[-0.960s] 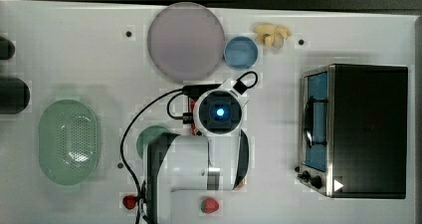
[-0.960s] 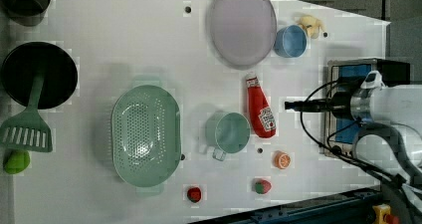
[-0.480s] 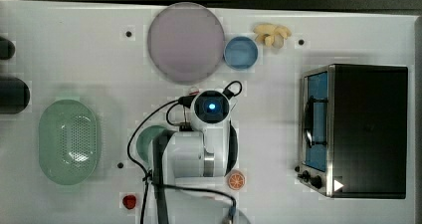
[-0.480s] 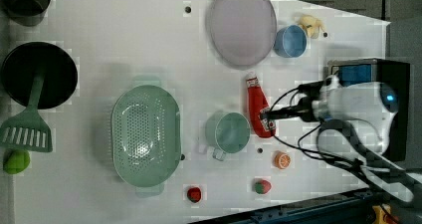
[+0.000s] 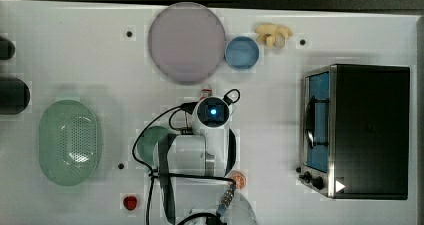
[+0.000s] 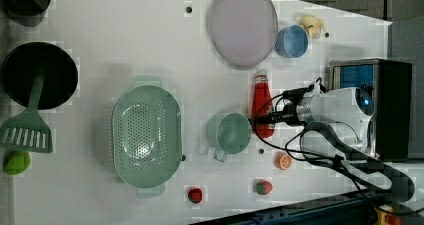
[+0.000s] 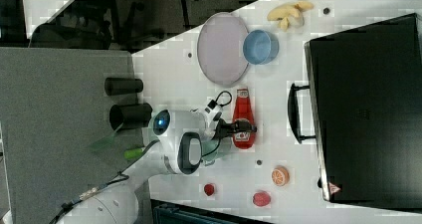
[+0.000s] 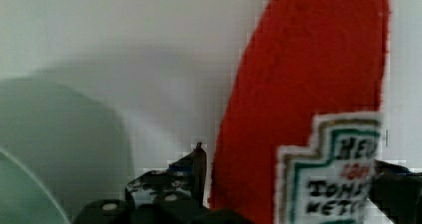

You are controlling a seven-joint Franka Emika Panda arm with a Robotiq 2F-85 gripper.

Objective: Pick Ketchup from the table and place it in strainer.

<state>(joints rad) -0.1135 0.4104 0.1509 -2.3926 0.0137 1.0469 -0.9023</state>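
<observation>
The Ketchup (image 6: 262, 101) is a red bottle with a white cap, lying flat on the white table between the lilac plate and the green cup; it is also in the right view (image 7: 242, 115). My gripper (image 6: 265, 120) is down over its wide label end, also seen in the right view (image 7: 244, 128). In the wrist view the bottle (image 8: 308, 74) lies between my two fingers (image 8: 191, 167), one on each side, and the gripper (image 8: 293, 184) is open around it. The mint-green strainer (image 5: 70, 142) sits empty toward the top view's left, apart from the arm.
A green cup (image 6: 229, 132) stands close beside the bottle. A lilac plate (image 5: 186, 42), blue bowl (image 5: 242, 53) and toaster oven (image 5: 360, 130) are nearby. An orange slice (image 6: 283, 161), a strawberry (image 6: 195, 195) and a round red fruit (image 6: 264, 187) lie near the front edge. A black pan and spatula (image 6: 37, 75) sit beyond the strainer.
The arm has moved down to the Ketchup, and the gripper has come down over the bottle's label end. The bottle has turned and shifted slightly.
</observation>
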